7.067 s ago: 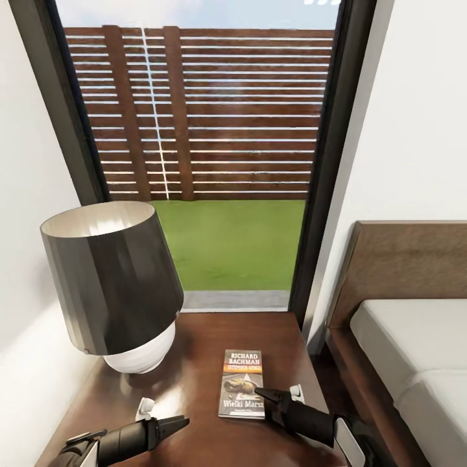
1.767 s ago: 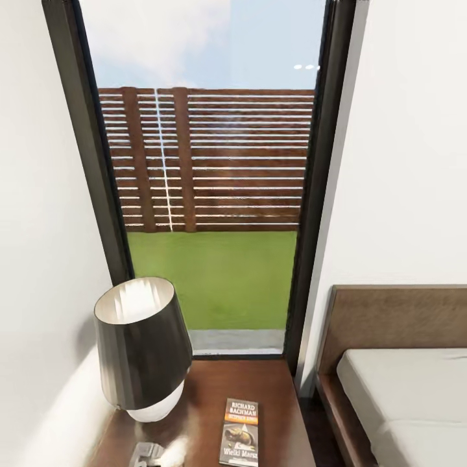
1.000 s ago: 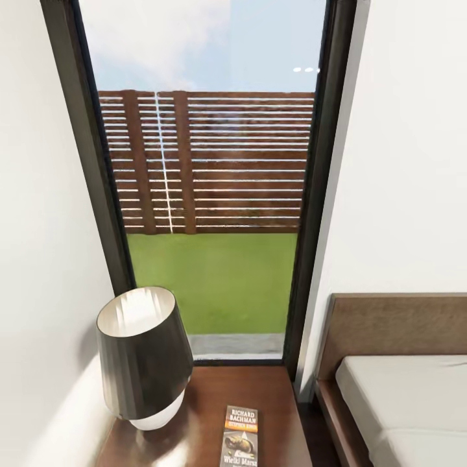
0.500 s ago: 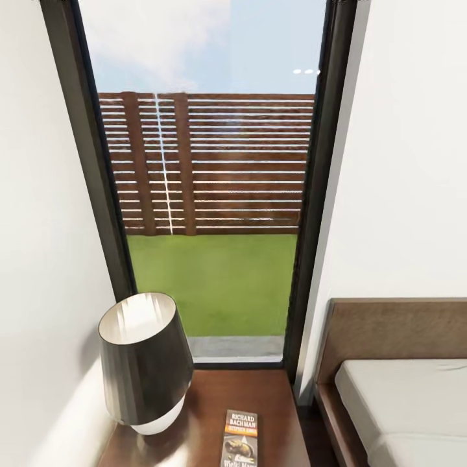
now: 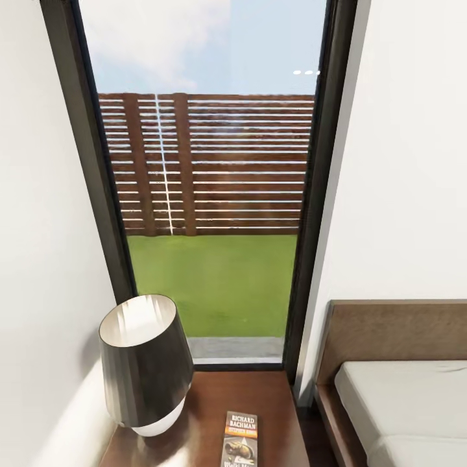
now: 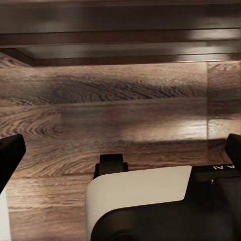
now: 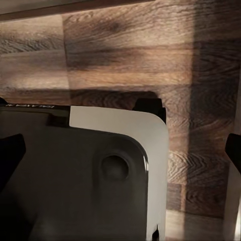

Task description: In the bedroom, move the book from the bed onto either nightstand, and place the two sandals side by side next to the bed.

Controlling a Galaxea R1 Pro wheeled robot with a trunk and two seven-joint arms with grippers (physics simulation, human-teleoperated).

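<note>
— Where's the book [image 5: 239, 439]?

— Flat on the nightstand [image 5: 259, 395], cover up, near the middle toward the bed side; lower part cut off by the frame. Orange band and white author's name readable.

— Anything else on that top?

— A lamp [image 5: 145, 363] with a dark shade and pale base, just beside the book on the side away from the bed, not touching it.

— And the bed [image 5: 402, 389]?

— Right of the nightstand: brown headboard against the white wall, grey mattress below it. Behind the nightstand, a tall dark-framed window [image 5: 214, 194] onto a slatted fence, grass and sky.

— State of the left gripper [image 6: 120, 155]?

— Wide apart: one dark fingertip [image 6: 10, 153] at each edge of the left wrist view, nothing between them, just wood-plank floor [image 6: 120, 115] beyond and part of the robot's white and black base under it.

— Right gripper [image 7: 123, 148]?

— Same: spread wide, a dark tip at either side, empty, pointing at the plank floor with the robot's base below.
</note>
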